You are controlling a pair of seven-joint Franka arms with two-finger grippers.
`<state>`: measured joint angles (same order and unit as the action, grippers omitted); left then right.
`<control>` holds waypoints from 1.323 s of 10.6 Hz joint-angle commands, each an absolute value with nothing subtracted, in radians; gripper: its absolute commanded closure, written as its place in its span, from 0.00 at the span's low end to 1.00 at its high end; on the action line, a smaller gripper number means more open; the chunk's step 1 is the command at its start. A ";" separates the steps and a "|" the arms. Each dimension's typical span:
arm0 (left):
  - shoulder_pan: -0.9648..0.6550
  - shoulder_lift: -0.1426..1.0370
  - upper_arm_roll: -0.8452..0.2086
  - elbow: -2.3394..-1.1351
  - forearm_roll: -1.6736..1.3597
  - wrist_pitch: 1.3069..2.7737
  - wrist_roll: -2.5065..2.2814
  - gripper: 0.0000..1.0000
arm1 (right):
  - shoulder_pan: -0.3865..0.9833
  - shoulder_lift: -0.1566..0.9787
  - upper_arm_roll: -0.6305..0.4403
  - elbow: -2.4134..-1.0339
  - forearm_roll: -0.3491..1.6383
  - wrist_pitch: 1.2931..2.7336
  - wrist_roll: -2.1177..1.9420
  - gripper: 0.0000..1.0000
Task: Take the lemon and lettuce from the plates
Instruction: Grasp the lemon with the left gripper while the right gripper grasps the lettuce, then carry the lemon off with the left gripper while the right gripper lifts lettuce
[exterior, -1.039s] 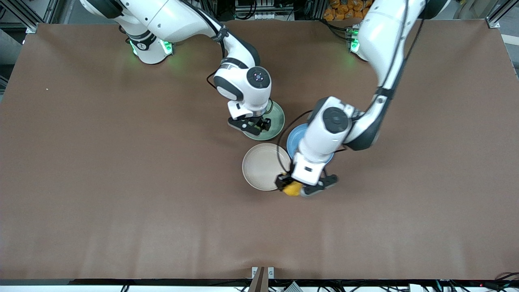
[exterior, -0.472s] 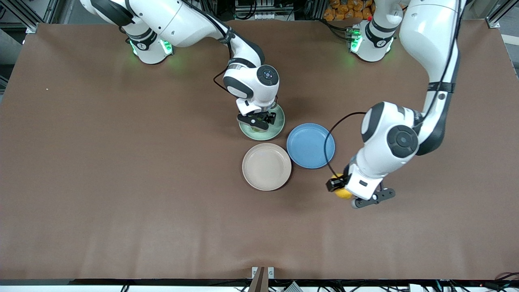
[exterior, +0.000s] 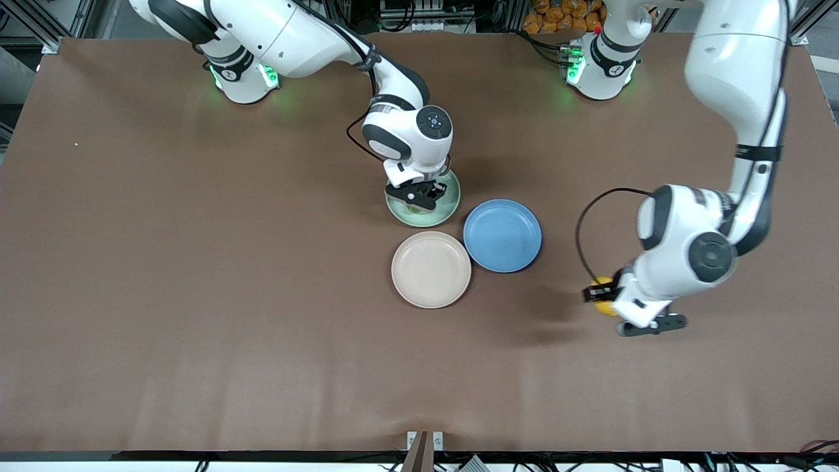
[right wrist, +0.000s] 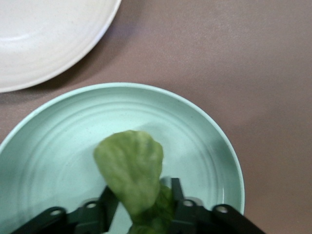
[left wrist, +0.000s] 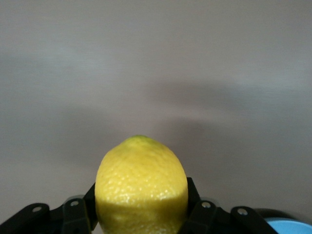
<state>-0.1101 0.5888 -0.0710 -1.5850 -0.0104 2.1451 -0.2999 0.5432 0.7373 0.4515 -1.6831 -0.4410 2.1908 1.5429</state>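
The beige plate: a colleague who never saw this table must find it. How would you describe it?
On the brown table, three plates cluster mid-table. The beige plate is nearest the front camera, beside the blue plate. Unlike the mint green plate under the right gripper, nothing hangs over it.

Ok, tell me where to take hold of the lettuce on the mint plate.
Pinch the lettuce across its narrow width from straight above, as the right gripper does over the mint green plate; the thin, limp, elongated leaf offers little else to grip.
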 commanded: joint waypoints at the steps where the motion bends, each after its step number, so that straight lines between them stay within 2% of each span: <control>1: -0.052 0.569 -0.080 -1.643 0.056 2.138 -0.249 1.00 | 0.528 0.750 0.471 -1.661 -0.460 2.189 1.604 0.99; 4: -0.037 0.612 -0.080 -1.702 0.066 2.245 -0.249 1.00 | 0.511 0.729 0.471 -1.663 -0.454 2.183 1.594 1.00; 8: -0.034 0.646 -0.080 -1.717 0.110 2.276 -0.250 0.99 | 0.442 0.600 0.471 -1.698 -0.335 2.149 1.468 1.00; 9: -0.041 0.649 -0.080 -1.712 0.112 2.276 -0.259 0.79 | 0.414 0.563 0.471 -1.704 -0.304 2.113 1.418 1.00; 10: -0.040 0.649 -0.080 -1.709 0.113 2.276 -0.259 0.38 | 0.375 0.533 0.471 -1.704 -0.273 2.064 1.366 1.00; 11: -0.040 0.655 -0.080 -1.706 0.115 2.276 -0.259 0.05 | 0.338 0.505 0.471 -1.706 -0.247 2.033 1.315 1.00; 12: -0.038 0.657 -0.080 -1.703 0.115 2.276 -0.261 0.00 | 0.298 0.482 0.471 -1.707 -0.235 2.002 1.272 1.00; 14: -0.037 0.657 -0.080 -1.698 0.115 2.276 -0.259 0.00 | 0.204 0.422 0.471 -1.744 -0.226 1.982 1.157 1.00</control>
<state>-0.0422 0.6553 -0.0751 -1.7083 0.0863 2.2730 -0.2500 0.3080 0.5109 0.4562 -1.6657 -0.2603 1.9932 1.2791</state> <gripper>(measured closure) 0.048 0.978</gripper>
